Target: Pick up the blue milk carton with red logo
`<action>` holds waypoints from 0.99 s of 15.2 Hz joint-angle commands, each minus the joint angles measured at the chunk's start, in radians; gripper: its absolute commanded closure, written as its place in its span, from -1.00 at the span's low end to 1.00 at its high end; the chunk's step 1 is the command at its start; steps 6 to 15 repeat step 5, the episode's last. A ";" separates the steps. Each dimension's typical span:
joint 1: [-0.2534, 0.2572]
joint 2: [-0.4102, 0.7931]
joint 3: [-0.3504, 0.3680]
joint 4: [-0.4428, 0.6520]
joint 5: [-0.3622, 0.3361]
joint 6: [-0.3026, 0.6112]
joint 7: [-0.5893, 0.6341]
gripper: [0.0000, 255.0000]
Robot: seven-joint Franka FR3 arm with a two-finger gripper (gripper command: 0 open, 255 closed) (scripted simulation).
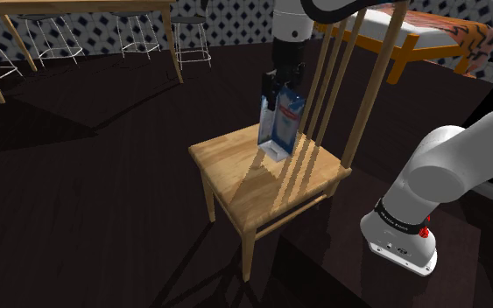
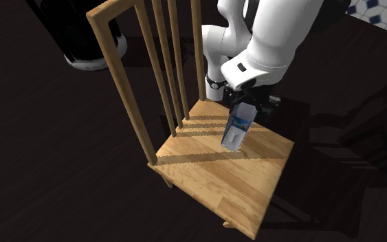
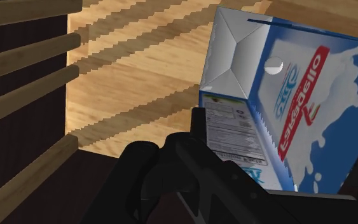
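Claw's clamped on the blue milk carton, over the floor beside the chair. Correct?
Not over the floor. The claw is clamped on the milk carton, but the carton is over the wooden chair's seat, near the back spindles. The shoulder view shows it.

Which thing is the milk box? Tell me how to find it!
Find the wooden chair with the tall spindle back. Over its seat the black gripper clasps the milk carton, the tilted blue-and-white box with a red logo.
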 commanded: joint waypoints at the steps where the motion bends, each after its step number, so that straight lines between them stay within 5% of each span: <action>1: -0.001 0.001 -0.003 0.031 -0.002 -0.030 0.001 1.00; 15: -0.003 0.003 -0.005 0.062 -0.005 -0.058 0.002 1.00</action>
